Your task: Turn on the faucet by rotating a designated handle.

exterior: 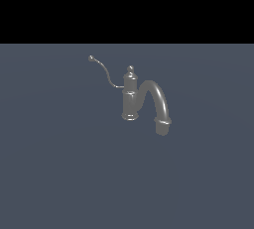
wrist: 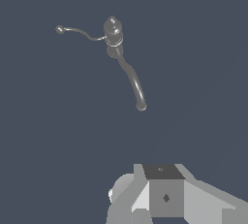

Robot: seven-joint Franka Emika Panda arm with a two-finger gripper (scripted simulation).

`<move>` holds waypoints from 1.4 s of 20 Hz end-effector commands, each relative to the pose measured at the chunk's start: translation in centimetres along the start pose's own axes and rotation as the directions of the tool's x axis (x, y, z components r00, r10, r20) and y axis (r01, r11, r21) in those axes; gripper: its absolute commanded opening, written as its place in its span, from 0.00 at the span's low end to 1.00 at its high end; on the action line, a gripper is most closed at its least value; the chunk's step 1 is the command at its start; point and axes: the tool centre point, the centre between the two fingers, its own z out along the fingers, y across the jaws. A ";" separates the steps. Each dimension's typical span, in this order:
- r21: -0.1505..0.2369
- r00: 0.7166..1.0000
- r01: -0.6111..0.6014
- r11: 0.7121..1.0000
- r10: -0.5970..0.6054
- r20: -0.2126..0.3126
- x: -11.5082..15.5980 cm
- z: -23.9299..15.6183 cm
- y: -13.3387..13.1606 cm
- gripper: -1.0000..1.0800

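Observation:
The small grey faucet [exterior: 129, 99] stands upright on the dark floor, topped by a knob finial [exterior: 130, 68]. Its thick arched spout [exterior: 159, 101] curves down toward the exterior view's right. The thin S-curved handle [exterior: 104, 72] runs from the body up toward the exterior view's left and ends in a small ball tip [exterior: 91, 58]. In the wrist view the faucet [wrist: 113, 34], the spout [wrist: 133, 80] and the handle [wrist: 80, 31] are seen from above. My gripper [wrist: 162, 172] shows only as grey blocks at the picture's edge, well apart from the faucet. Its jaws are not clearly visible.
The faucet stands on a plain dark blue-grey floor [exterior: 59, 173]. The arm does not show in the exterior view. A black band fills the exterior view above the floor.

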 end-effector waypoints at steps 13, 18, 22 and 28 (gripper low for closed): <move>0.053 0.956 -0.294 0.954 0.293 0.029 8.2 3.1 -3.8 0.00; 0.059 0.916 -0.402 0.914 0.400 0.044 11.1 4.8 -5.4 0.00; 0.059 0.874 -0.486 0.872 0.483 0.055 13.3 6.3 -6.7 0.00; 0.053 0.797 -0.604 0.795 0.601 0.067 16.5 9.0 -8.8 0.00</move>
